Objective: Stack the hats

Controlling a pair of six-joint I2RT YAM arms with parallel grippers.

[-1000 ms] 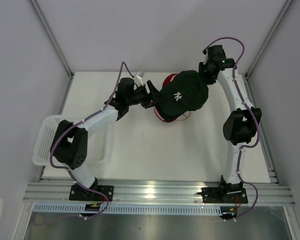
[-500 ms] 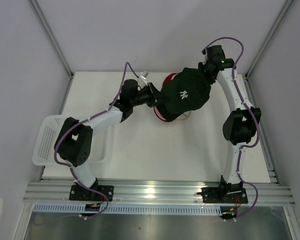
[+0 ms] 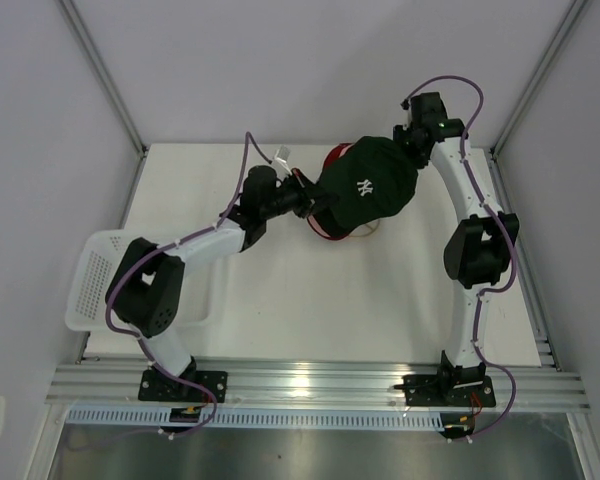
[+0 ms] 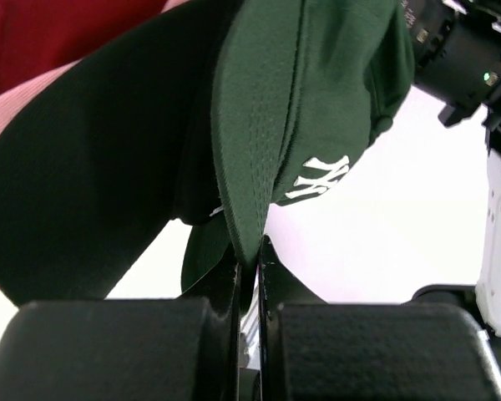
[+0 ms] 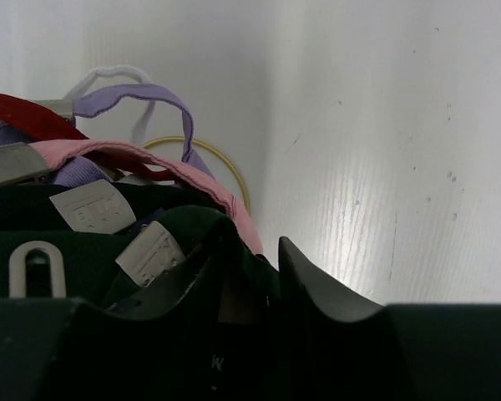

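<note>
A dark green hat (image 3: 370,185) with a white logo lies on top of the pile of hats, with a red hat (image 3: 337,160) showing under it. My left gripper (image 3: 306,197) is shut on the green hat's brim (image 4: 250,167), pinched between the jaws of the left gripper (image 4: 249,255). Under that brim show a black hat (image 4: 92,192), red fabric (image 4: 50,33) and a pink edge (image 4: 8,109). My right gripper (image 3: 408,150) is at the hat's back. The green rear edge (image 5: 200,230) sits between the fingers of the right gripper (image 5: 255,251). Pink hat (image 5: 150,159) and lavender strap (image 5: 134,96) lie below it.
A thin gold wire stand (image 5: 234,167) pokes out beneath the pile. A white plastic tray (image 3: 90,280) sits at the table's left edge, beside the left arm's elbow. Metal frame posts stand at both back corners.
My left gripper was open beside the brim and has shut on it. The left arm reached further toward the pile, and the green hat shifted slightly toward the back.
</note>
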